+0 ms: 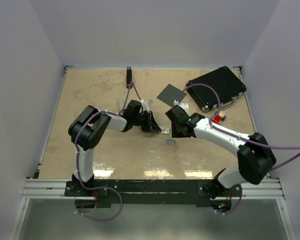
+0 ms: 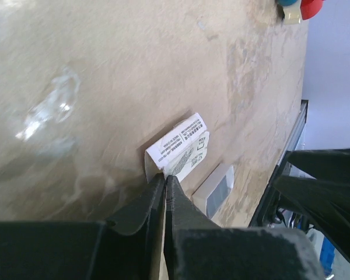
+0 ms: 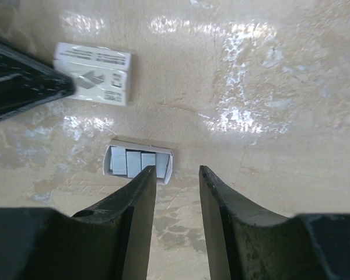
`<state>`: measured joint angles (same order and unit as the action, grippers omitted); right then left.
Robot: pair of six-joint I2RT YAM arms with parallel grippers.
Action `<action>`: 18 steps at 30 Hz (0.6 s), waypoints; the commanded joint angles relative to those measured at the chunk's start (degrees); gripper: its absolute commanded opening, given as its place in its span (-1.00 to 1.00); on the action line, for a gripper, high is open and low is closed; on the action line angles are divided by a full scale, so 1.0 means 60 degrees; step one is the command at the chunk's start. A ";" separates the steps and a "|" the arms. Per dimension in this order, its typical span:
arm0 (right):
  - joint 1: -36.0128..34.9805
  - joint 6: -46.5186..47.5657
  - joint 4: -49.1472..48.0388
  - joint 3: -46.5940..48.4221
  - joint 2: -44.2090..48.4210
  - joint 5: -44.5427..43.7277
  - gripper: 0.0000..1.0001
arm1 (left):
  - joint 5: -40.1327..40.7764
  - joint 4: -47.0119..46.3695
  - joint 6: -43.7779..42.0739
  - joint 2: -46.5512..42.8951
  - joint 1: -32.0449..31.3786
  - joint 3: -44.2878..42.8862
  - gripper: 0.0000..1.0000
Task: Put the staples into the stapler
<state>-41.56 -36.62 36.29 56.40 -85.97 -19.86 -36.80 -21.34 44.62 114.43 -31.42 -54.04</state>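
Note:
The white staple box lies flat on the table; it also shows in the right wrist view and the top view. My left gripper is shut, its tips touching the box's near end. The small grey tray holding staple strips lies just beside the box, also seen in the left wrist view and the top view. My right gripper is open just above the table, its left fingertip over the tray's right end. No grey-green stapler shows clearly.
A slim black stapler lies at the back. A dark grey baseplate and a black case sit at the back right. Red and blue bricks lie by the right arm. A pale object peeks from behind the left arm.

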 commanded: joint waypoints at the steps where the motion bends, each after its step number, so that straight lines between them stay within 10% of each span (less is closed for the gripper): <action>1: 0.0042 -0.0107 -0.0086 0.0327 0.1055 -0.0967 -0.17 | 0.0068 -0.0237 0.0136 0.0366 -0.0359 -0.0879 -0.65; 10: 0.0042 0.0492 -0.1111 0.0121 0.2097 -0.1188 0.29 | 0.1531 0.1779 -0.1179 -0.0920 -0.0286 -0.1071 0.59; 18: 0.0042 0.1269 -0.2108 0.0063 0.2171 -0.0719 0.60 | 0.4927 0.5049 -0.2367 -0.3716 0.1148 -0.0779 0.93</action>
<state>-41.56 -31.99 28.42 56.42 -73.47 -24.47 -20.75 -1.96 36.47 102.02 -29.65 -59.27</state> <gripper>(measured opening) 0.786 0.934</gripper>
